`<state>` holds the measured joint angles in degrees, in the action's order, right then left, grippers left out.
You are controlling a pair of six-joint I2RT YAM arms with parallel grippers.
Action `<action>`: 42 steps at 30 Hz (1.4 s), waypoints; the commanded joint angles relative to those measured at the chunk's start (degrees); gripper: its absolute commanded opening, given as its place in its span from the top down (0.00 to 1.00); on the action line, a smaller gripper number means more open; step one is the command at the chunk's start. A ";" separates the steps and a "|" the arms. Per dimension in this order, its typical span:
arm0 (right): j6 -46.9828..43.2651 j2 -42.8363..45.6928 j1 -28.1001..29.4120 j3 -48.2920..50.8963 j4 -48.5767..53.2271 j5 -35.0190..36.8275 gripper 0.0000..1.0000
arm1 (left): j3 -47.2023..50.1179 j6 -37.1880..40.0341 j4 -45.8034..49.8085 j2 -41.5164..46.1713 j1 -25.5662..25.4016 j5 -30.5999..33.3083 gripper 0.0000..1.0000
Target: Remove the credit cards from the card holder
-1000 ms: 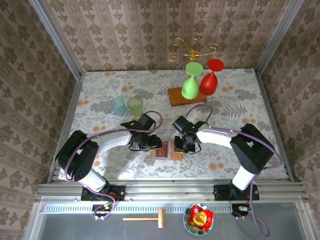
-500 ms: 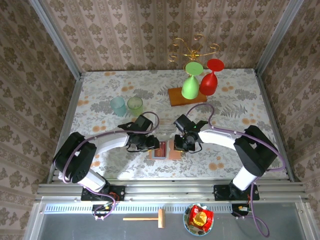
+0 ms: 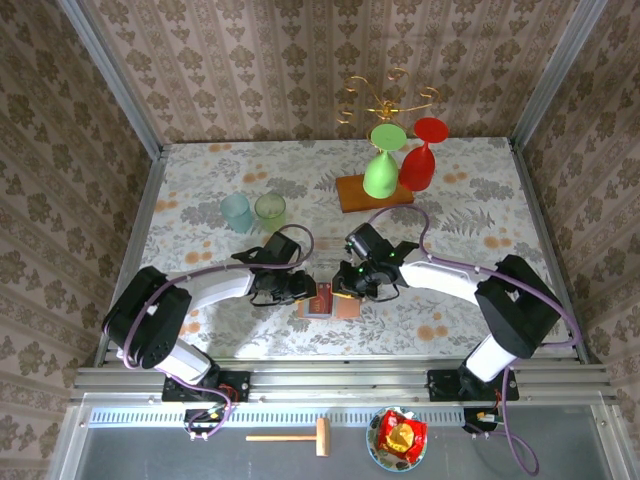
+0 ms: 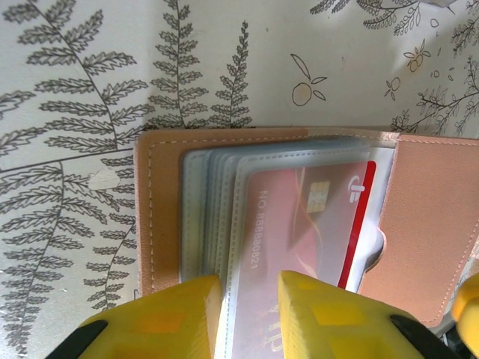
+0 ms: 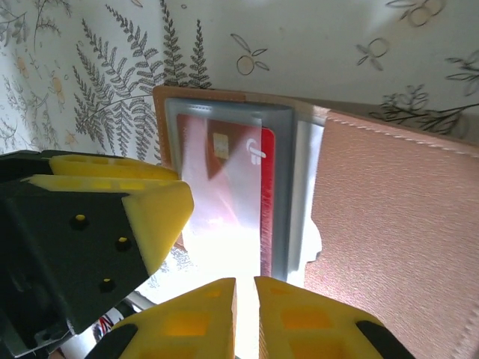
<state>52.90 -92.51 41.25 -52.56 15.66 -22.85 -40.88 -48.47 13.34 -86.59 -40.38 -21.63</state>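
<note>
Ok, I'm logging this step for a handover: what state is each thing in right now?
Card holder: open, lying flat.
Credit cards: inside the clear sleeves, not out yet.
Left pincer: slightly open over the sleeves.
Right pincer: nearly shut at the sleeves' edge; grip unclear.
Blue tumbler: upright.
Green tumbler: upright.

the card holder [image 3: 335,304] lies open on the table [image 3: 480,200] near its front edge, between the left gripper [image 3: 304,291] and the right gripper [image 3: 347,289]. the credit cards [image 4: 299,217] sit in its left half's sleeves. further back — two cups [image 3: 237,212] on the left, a board [image 3: 352,196] bearing goblets [image 3: 380,170] on the right.
</note>
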 commanded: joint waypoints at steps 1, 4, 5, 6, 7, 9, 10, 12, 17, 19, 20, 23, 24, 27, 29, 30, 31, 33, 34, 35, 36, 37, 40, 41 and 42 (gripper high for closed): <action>1.53 -2.45 0.75 -1.57 -1.80 -2.19 0.86 | 2.27 -1.53 0.81 0.50 0.68 0.15 0.72; 1.72 -3.82 0.79 -1.67 -2.49 -2.46 0.85 | 2.38 -1.72 0.89 0.63 0.74 -0.21 0.72; 1.54 -4.22 0.83 -1.78 -2.40 -2.53 0.85 | 2.39 -1.72 0.98 0.85 0.71 -0.26 0.72; 1.42 -4.51 0.84 -1.76 -2.40 -2.55 0.84 | 2.39 -1.74 0.98 1.02 0.69 -0.30 0.72; 1.26 -4.69 0.83 -1.79 -2.26 -2.42 0.84 | 2.31 -1.67 0.98 1.43 0.69 -0.49 0.72; 0.97 -4.93 0.84 -1.78 -2.32 -2.39 0.84 | 1.72 -1.33 1.69 2.34 0.83 -0.59 0.72; 0.91 -5.07 0.80 -1.85 -2.46 -2.42 0.85 | 1.30 -0.91 2.45 2.76 0.91 -0.24 0.71; 0.64 -5.31 0.84 -2.16 -2.33 -2.36 0.85 | 0.22 0.49 4.54 3.10 1.16 1.01 0.71; 0.53 -6.25 0.83 -2.62 -2.22 -2.26 0.84 | -1.39 3.86 7.65 0.76 2.55 1.36 0.70; 0.43 -6.61 0.83 -2.90 -2.14 -2.46 0.84 | -1.45 4.16 7.53 -0.08 2.65 1.08 0.69; 0.28 -6.70 0.84 -2.99 -2.06 -2.57 0.84 | -1.43 4.22 7.36 -0.41 2.66 0.86 0.69; 0.38 -6.81 0.83 -2.88 -2.38 -2.55 0.84 | -1.40 3.58 5.87 -1.44 2.59 -0.49 0.69; 0.49 -6.83 0.80 -2.83 -2.47 -2.59 0.84 | -1.18 3.27 5.40 -1.52 2.60 -0.78 0.69; 0.71 -6.84 0.84 -2.57 -2.69 -2.63 0.84 | -0.78 2.59 4.94 -1.49 2.59 -1.05 0.70; 0.71 -6.83 0.78 -2.55 -2.74 -2.69 0.84 | -0.45 2.25 5.12 -1.31 2.50 -0.96 0.71; 0.71 -6.83 0.77 -2.58 -2.82 -2.73 0.84 | -0.38 2.23 5.19 -1.17 2.50 -0.87 0.71; 0.62 -6.98 0.84 -2.55 -3.00 -2.81 0.84 | -0.25 2.08 5.22 -1.13 2.41 -0.72 0.71; 0.52 -7.50 0.78 -2.66 -3.09 -3.05 0.83 | -0.11 2.08 5.29 -1.21 2.46 -0.64 0.71; 0.62 -7.77 0.75 -2.60 -3.27 -3.16 0.83 | -0.13 2.07 5.29 -1.29 2.41 -0.61 0.72; 0.62 -8.07 0.76 -2.63 -3.42 -3.29 0.83 | -0.24 2.11 5.42 -1.38 2.41 -0.52 0.72; 0.68 -8.10 0.80 -2.47 -3.68 -3.43 0.84 | -0.29 2.19 5.55 -1.45 2.41 -0.44 0.72; 0.74 -8.07 0.81 -2.26 -3.92 -3.43 0.87 | -0.34 2.15 5.55 -1.45 2.42 -0.43 0.71; 0.80 -7.78 0.68 -1.86 -4.16 -3.47 0.90 | -0.49 2.16 5.63 -1.63 2.46 -0.50 0.72; 0.82 -7.77 0.76 -1.77 -4.24 -3.38 0.90 | -0.56 2.24 5.56 -1.61 2.41 -0.52 0.72; 0.80 -7.88 0.76 -1.80 -4.16 -3.35 0.90 | -0.60 2.17 5.63 -1.73 2.41 -0.52 0.72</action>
<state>53.87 -99.63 41.80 -54.06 11.90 -24.97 -41.08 -46.28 17.61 -87.37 -37.82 -22.04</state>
